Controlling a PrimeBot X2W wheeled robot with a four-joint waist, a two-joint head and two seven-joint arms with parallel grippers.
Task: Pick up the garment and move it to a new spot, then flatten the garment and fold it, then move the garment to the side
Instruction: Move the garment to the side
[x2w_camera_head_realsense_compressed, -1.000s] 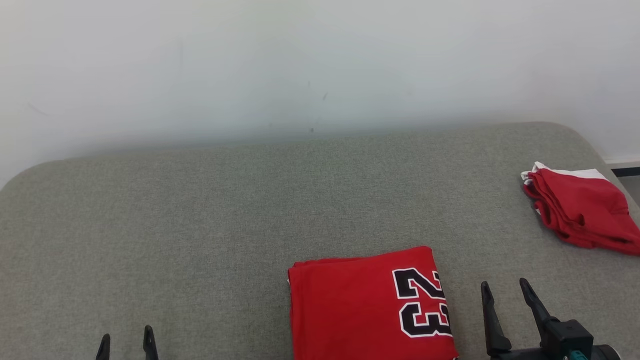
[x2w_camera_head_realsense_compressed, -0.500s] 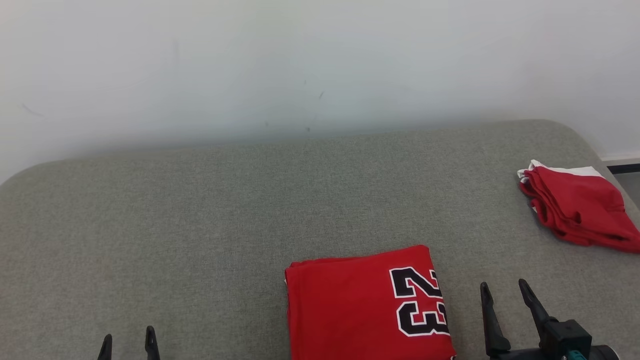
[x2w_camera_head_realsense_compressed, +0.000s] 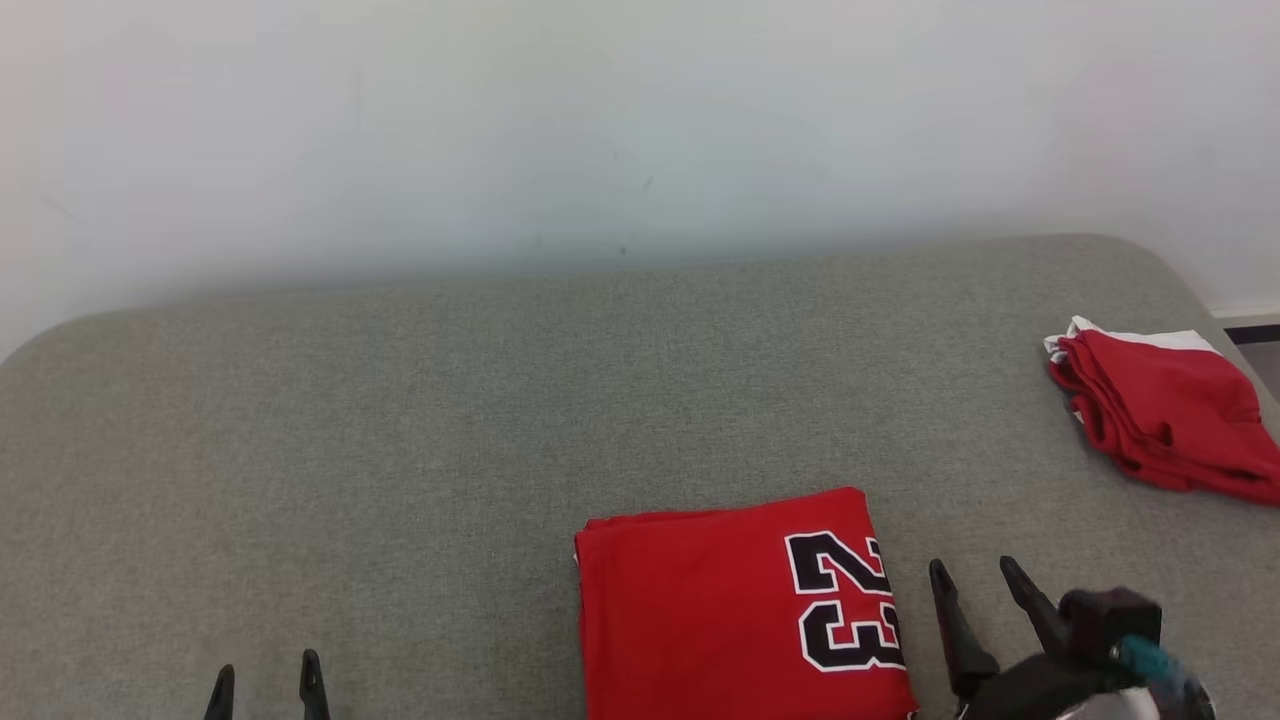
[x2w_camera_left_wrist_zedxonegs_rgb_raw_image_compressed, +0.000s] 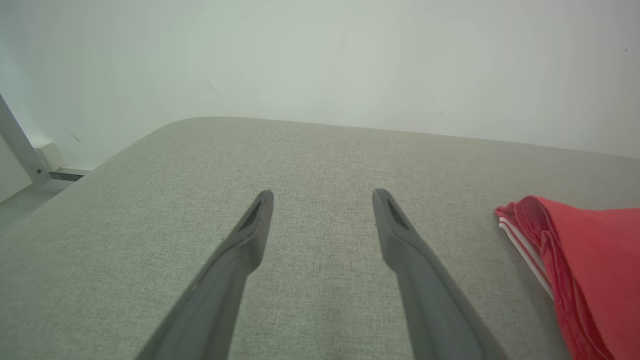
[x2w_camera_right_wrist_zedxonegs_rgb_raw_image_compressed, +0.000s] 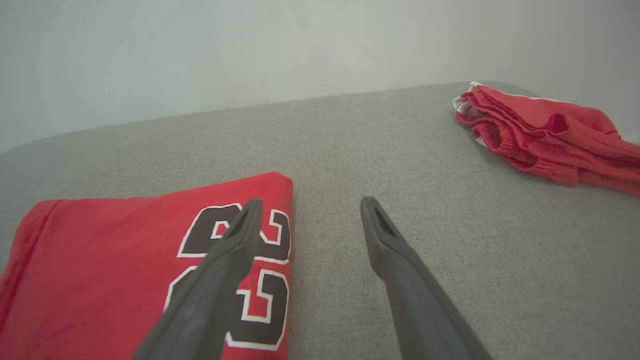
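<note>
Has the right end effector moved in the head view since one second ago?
Yes. The right end effector has shifted left, closer to the folded red jersey, which kept its place on the grey surface.

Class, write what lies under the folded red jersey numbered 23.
The folded red jersey numbered 23 rests on the grey-green fabric surface, visible beside it. Stacked red layers show at its edge; whatever lies beneath them is covered.

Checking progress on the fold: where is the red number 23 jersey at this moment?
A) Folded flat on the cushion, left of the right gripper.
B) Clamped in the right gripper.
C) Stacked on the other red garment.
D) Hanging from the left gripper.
A: the jersey lies folded flat on the grey cushion, left of the open right gripper.
</note>
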